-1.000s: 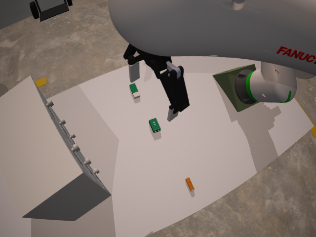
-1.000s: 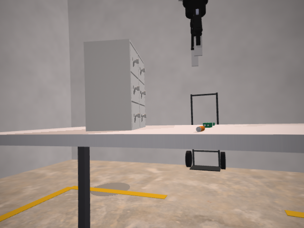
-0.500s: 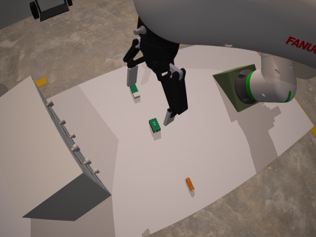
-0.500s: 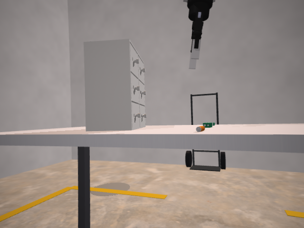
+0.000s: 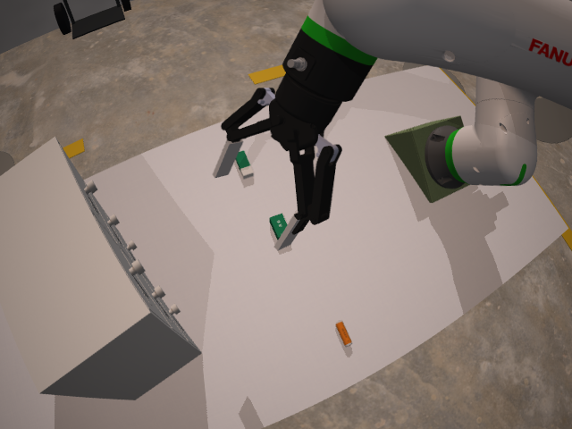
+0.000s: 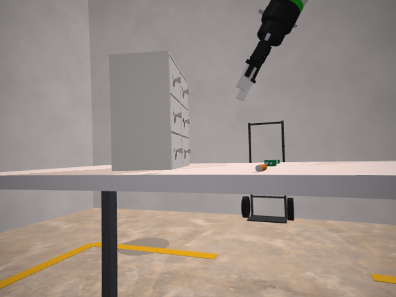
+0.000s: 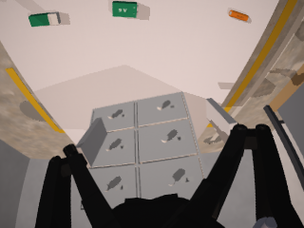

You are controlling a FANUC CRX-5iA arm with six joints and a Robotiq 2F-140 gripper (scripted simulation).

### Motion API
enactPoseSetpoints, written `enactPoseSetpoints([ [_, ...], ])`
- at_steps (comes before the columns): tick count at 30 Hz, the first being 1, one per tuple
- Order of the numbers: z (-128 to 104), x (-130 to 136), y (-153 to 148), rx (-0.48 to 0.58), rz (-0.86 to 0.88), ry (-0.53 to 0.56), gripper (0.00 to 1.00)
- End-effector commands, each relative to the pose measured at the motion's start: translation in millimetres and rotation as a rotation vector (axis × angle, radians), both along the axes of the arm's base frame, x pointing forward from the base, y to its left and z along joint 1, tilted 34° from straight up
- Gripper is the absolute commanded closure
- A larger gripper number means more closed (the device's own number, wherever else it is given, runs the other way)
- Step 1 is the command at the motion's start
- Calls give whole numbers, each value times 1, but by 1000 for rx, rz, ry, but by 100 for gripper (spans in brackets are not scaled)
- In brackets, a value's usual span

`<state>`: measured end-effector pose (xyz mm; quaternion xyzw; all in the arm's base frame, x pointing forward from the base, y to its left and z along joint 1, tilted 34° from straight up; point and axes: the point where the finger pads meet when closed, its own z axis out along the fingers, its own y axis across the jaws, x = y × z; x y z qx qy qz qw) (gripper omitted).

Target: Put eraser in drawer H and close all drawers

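1. Eraser (image 5: pixel 243 164): small block, green sleeve w/ a white end showing, lying flat on the table (image 5: pixel 378 277), well apart from the chest (image 5: pixel 69 277). In the wrist view it's the green/white piece (image 7: pixel 46 19) at upper left.
2. Handling, my guess: light, a bit rubbery so it shouldn't slip, slightly soft but won't break. The sleeve could slide on the core if squeezed hard. Best hold prob. across the two long sides, mid-length, pads square on.
3. Nearest neighbour: an all-green block (image 5: pixel 277 225) w/ a pale "9V" on top; easy to mix up, the white end tells them apart. An orange cylinder (image 5: pixel 343 333) w/ a grey tip lies farther off near the table edge.
4. Gripper (image 6: pixel 244 88): spread fully wide, nothing between the fingers. Hangs high over the table, tilted toward the chest front; from above its pads only seem to sit by the eraser and green block, side view shows it's well above both.
5. Chest: six drawers, two cols x three rows, each w/ a knob; all look pushed in. Letters on the fronts too small to read, so can't tell which is H.
6. Readable writing: red "FANU…" on the arm (image 5: pixel 461 28), cut off by the frame edge. "9V" on the all-green block. Nothing else legible.
7. Farther out: a hand truck (image 6: pixel 268 207) on the floor behind the table, yellow floor tape (image 6: pixel 166 250).
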<state>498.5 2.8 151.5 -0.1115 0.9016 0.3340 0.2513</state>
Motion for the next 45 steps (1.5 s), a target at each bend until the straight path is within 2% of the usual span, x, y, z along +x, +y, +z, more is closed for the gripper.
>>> enactPoseSetpoints([
  [1, -8, 10, 13, 59, -74, -122, 0],
  [12, -25, 31, 35, 171, -236, -345, 0],
  [24, -34, 43, 48, 232, -328, -470, 0],
  [45, -39, 50, 55, 269, -381, -543, 0],
])
